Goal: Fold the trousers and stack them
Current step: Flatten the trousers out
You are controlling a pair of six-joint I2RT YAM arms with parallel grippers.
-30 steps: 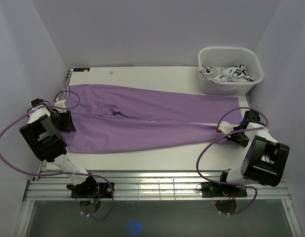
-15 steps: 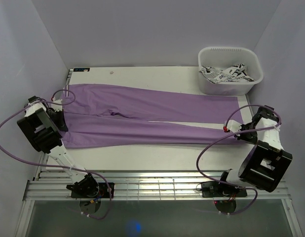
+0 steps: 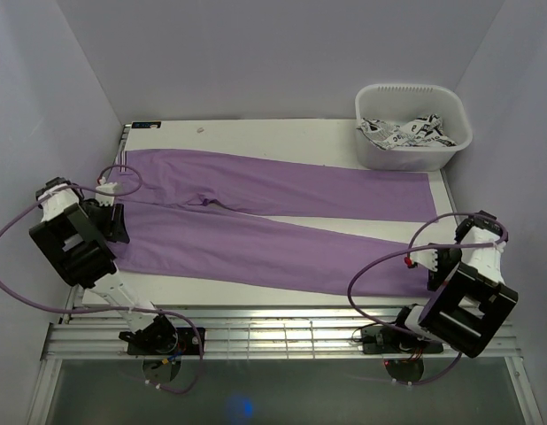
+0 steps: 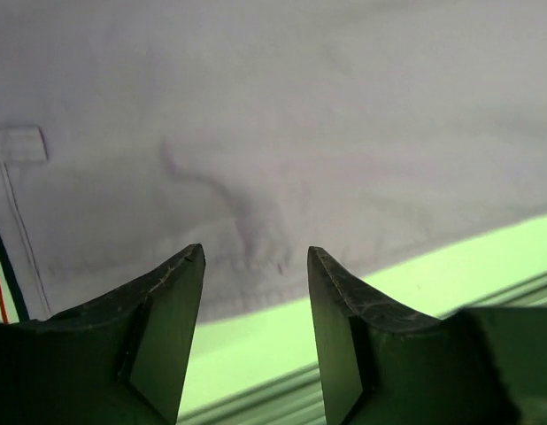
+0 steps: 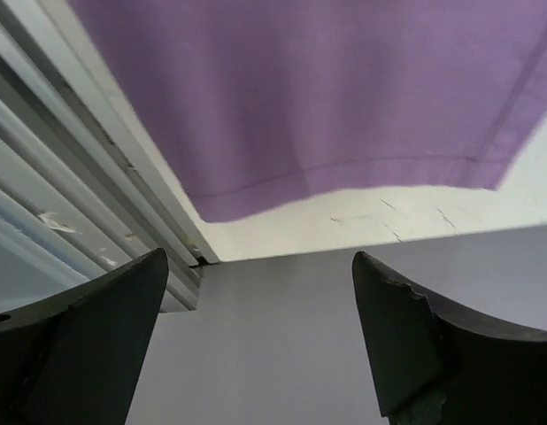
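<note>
1. Ahead of both grippers: trousers (image 3: 273, 221) lie flat across table (image 3: 256, 133), unfolded.
2. L gripper (image 4: 256, 257) spread above waist edge; R gripper (image 5: 260, 257) spread wide, just short of leg hem. Neither holds cloth.
3. Step, prob.: first-fold grasp. Next: pinch both ends.

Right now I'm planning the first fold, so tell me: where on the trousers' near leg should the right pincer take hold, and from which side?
Probably the hem on the near leg of the trousers, approached from the right end by the open right pincer: the cloth lies flat, and that stitched edge is free there.
</note>
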